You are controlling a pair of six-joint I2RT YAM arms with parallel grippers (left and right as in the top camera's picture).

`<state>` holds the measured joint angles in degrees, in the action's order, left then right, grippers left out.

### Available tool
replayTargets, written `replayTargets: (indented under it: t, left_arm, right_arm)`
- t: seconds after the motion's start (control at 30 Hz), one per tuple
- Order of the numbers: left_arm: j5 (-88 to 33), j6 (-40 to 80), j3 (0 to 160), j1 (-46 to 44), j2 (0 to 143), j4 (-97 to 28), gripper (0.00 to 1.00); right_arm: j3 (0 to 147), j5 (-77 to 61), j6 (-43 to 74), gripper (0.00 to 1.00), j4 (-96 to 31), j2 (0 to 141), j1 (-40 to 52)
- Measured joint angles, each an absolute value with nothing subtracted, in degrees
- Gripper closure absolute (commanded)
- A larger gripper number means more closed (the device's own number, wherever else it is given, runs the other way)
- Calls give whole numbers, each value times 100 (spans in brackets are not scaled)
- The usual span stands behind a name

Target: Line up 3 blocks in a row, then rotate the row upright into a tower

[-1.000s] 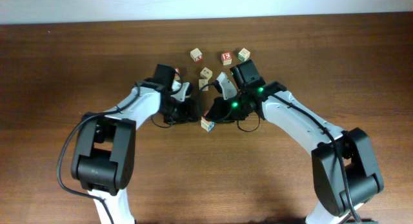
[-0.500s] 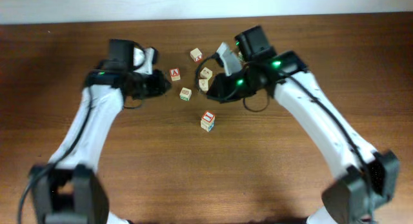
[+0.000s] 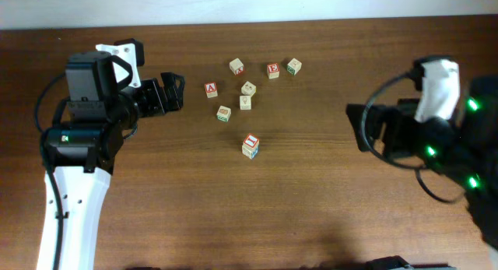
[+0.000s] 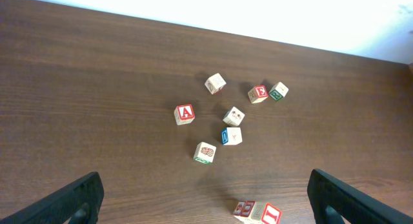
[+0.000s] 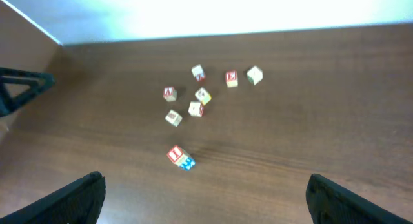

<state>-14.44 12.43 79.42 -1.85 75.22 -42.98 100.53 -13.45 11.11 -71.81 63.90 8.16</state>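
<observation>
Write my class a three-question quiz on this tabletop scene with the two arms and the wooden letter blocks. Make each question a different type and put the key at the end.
1. True or false: the left end effector and the right end effector each grip a block.
2. Multiple choice: which block lies nearest the left end effector? A) the red "A" block B) the red "E" block C) the green-printed block beside it
3. Fill in: the block lying apart from the cluster, nearer the arms' bases, has ____ print on top.
Key: 1 false, both stand open and hold nothing. 2 A. 3 red.
</observation>
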Motion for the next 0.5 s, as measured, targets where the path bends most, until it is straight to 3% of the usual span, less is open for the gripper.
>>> replayTargets:
  t: [0.5]
  left_arm:
    - [-1428, 1243, 7942, -185, 7522, -4309, 1]
  right_arm:
    - [10062, -744, 1063, 1, -7262, 6108, 808]
